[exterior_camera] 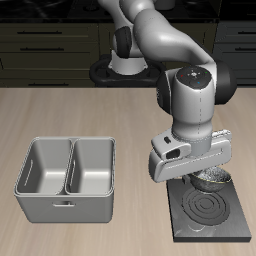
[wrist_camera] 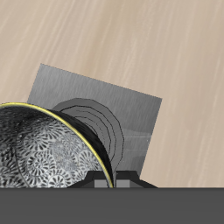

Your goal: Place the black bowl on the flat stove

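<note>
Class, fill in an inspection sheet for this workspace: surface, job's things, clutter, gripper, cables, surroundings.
Surface: wooden table.
Job's things: black bowl held above the back edge of the flat stove; whether it touches the stove cannot be told.
Clutter: grey double-basin tray beside the stove.
Gripper: the gripper appears shut on the bowl's rim.
Cables: nothing seen.
Surroundings: dark cabinets behind the table.
</note>
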